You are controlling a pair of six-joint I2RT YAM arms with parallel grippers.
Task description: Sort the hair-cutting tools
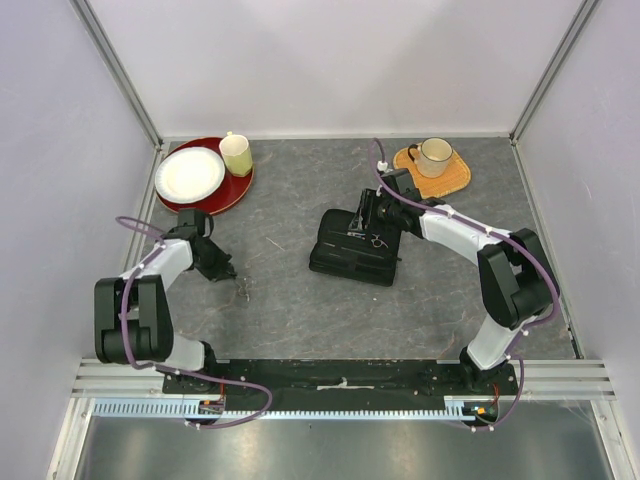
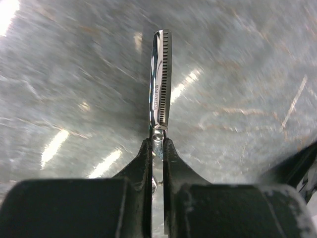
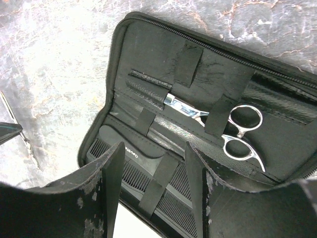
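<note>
Looking down from the top view, I see the left gripper low over the table near its left edge, clenched on the toothed scissors. In the left wrist view the fingers pinch them at the pivot, with the blades closed and pointing straight away from the gripper over bare surface. Whether the tips touch the table I cannot tell. The right gripper hangs over the far end of the open case, which lies near the middle of the table, a little toward the right edge. Its jaws stand apart and grasp nothing. In the right wrist view the plain scissors sit inside the case, tucked under elastic straps with their finger loops to the right. A black comb lies in the row nearer the gripper, under another strap. At the far left corner a red tray carries a white plate and a yellow cup. Near the far right corner a mug stands on an orange mat.
</note>
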